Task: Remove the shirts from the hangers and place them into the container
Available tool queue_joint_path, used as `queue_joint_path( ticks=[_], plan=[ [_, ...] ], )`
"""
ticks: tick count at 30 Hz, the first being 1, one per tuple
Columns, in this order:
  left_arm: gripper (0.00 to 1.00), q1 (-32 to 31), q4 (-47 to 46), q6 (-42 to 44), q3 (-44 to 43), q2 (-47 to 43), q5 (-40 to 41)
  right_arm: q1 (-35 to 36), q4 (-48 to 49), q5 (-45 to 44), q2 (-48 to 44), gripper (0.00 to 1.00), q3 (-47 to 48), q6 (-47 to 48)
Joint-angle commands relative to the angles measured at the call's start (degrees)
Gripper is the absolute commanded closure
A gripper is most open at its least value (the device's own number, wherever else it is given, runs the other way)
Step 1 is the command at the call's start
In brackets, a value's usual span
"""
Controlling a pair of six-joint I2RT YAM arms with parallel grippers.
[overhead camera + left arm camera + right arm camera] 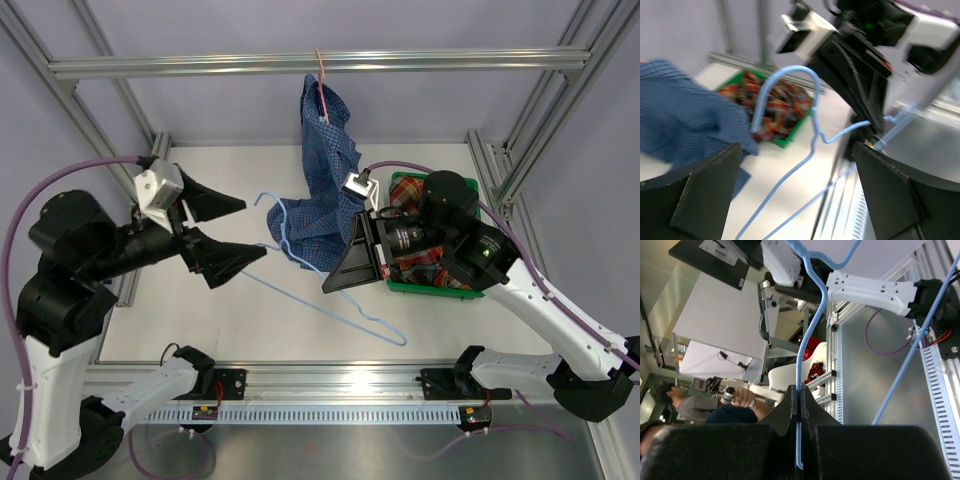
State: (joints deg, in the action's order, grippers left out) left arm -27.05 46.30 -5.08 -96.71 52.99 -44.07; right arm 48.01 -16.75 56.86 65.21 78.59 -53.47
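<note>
The blue shirt (325,190) hangs on the pink hanger (322,85) at 12 o'clock. The right claw (799,405) grips the light blue hanger (812,330); the left claw (252,228) is released.

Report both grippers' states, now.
Left gripper: open, gripping nothing.
Right gripper: closed on the light blue hanger.

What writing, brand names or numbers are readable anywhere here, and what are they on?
None can be read. The shallow bright green plastic tray and the thin light blue wire hanger show no print; anything in the background room is too small or blurred.
</note>
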Motion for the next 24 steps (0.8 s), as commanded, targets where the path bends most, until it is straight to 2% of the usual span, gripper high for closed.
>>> queue_joint_path(
  ticks=[1, 2, 3, 5, 6, 9, 13, 16, 18, 19, 22, 23, 24],
  plan=[
    [0.01, -0.02, -0.87, -2.56, -2.35, -3.15, 23.72, 0.68, -1.26, -3.5, -1.49, 1.0, 0.87, 2.05],
    [0.01, -0.02, -0.17, -3.17, -2.61, -3.77, 29.08, 0.68, -2.57, -5.08, -1.84, 1.0, 1.13, 3.19],
    [0.01, -0.02, 0.71, -6.66, -2.52, -4.3, 43.05, 0.68, -3.1, -6.05, -2.02, 1.0, 1.3, 3.81],
    [0.01, -0.02, 2.91, -9.67, -0.69, -6.75, 54.22, 0.68, -5.29, -9.03, -1.41, 1.0, 2.35, 6.0],
    [0.01, -0.02, 3.18, -12.56, 0.8, -7.63, 63.06, 0.68, -5.48, -9.83, -0.88, 1.0, 3.49, 6.36],
    [0.01, -0.02, 2.92, -15.74, 7.9, -11.32, 77.5, 0.68, -7.24, -15.54, 4.21, 1.0, 7.87, 9.17],
    [0.01, -0.02, 2.74, -16.36, 11.97, -11.77, 86.16, 0.68, -7.94, -28.96, 13.6, 1.0, 16.14, 16.1],
    [0.01, -0.02, 2.3, -15.84, 12.33, -10.37, 87.84, 0.59, -9.16, -32.59, 28.59, 1.0, 27.55, 17.96],
    [0.01, -0.02, 3.69, -15.57, 10.85, -8.61, 90.2, 0.59, -9.96, -32.86, 34.69, 1.0, 38.71, 18.14],
    [0.01, -0.02, 4.05, -15.49, 10.31, -7.48, 92.65, 0.59, -12.66, -34.08, 40.81, 1.0, 47.19, 19.01],
    [0.01, -0.02, 4.5, -14.96, 10.22, -7.11, 96.44, 0.33, -19.77, -37.51, 49.98, 1.0, 61.29, 21.12],
    [0.01, -0.02, 4.15, -14.96, 10.83, -7.37, 97.85, -0.02, -21.2, -37.44, 55.84, 1.0, 70.99, 21.22],
    [0.01, -0.02, 3.19, -14.87, 11.36, -8.16, 99.95, -0.63, -22.35, -37.26, 58.51, 1.0, 75.35, 20.7]
  ],
)
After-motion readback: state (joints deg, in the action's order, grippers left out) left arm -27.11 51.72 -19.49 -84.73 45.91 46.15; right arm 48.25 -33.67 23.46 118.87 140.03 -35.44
